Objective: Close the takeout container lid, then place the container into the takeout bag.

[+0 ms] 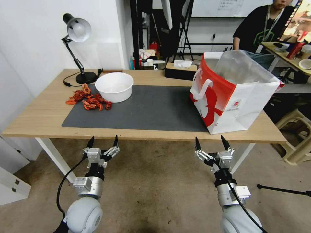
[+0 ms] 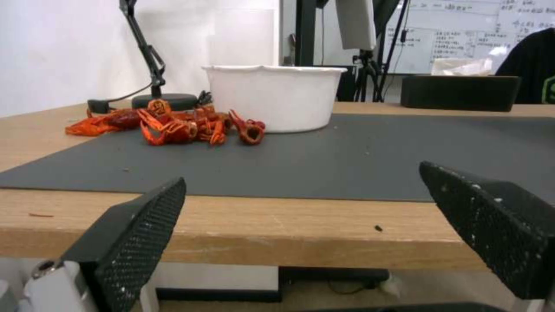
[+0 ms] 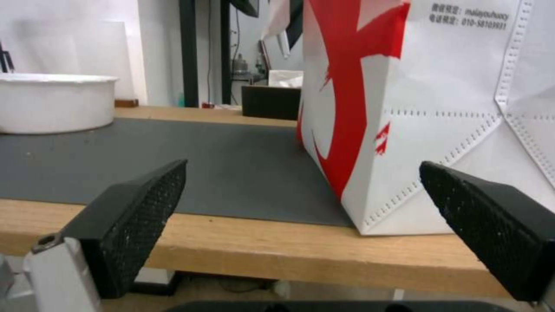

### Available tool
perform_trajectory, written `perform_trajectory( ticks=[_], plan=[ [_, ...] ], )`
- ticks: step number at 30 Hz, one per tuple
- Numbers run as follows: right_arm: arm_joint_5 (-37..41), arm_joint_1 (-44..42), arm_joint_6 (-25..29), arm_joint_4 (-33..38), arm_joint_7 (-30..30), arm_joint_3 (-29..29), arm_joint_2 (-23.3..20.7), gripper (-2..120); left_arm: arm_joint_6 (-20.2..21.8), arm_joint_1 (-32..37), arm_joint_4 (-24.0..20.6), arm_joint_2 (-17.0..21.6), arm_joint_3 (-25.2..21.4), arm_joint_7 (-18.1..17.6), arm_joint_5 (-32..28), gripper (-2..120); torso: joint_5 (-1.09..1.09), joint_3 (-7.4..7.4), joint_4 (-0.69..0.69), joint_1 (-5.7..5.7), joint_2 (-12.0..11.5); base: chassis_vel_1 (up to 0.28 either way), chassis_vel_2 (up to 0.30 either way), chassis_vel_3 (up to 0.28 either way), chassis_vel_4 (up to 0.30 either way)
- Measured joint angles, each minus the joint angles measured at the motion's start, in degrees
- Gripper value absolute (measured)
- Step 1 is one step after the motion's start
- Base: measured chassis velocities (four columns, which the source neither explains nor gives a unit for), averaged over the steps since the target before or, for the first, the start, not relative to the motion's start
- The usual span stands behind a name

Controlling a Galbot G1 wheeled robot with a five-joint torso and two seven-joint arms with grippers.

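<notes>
The takeout bag (image 1: pixel 233 94) stands open on the right end of the table, red and white with a white handle and silvery lining. In the right wrist view the takeout bag (image 3: pixel 433 130) rises just beyond the table edge. The takeout container sits at the back left; its lid is out of view. My left gripper (image 1: pixel 104 139) hangs open in front of the table's near edge, below the mat; in its wrist view the left gripper (image 2: pixel 301 177) holds nothing. My right gripper (image 1: pixel 210 139) is open too, just before the edge near the bag's front corner, and the right gripper (image 3: pixel 303 167) is empty.
A dark grey mat (image 1: pixel 139 110) covers the middle of the wooden table (image 1: pixel 39 119). At the back left sit the round white takeout container, red crayfish shells (image 1: pixel 87 98) and a desk lamp (image 1: pixel 77 30). A black tissue box (image 1: pixel 179 70) stands behind the bag.
</notes>
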Motion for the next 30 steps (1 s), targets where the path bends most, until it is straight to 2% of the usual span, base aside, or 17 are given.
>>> perform_trajectory(
  ticks=[30],
  plan=[
    [-0.2, 0.0, 0.5, -1.4, 0.8, -0.2, 0.9, 100, -0.4, 0.0, 0.6, 0.0, 0.1, 0.6, 0.1, 100, 0.0, 0.0, 0.0, 0.0, 0.0, 0.0, 0.0, 0.0, 0.0]
  ],
)
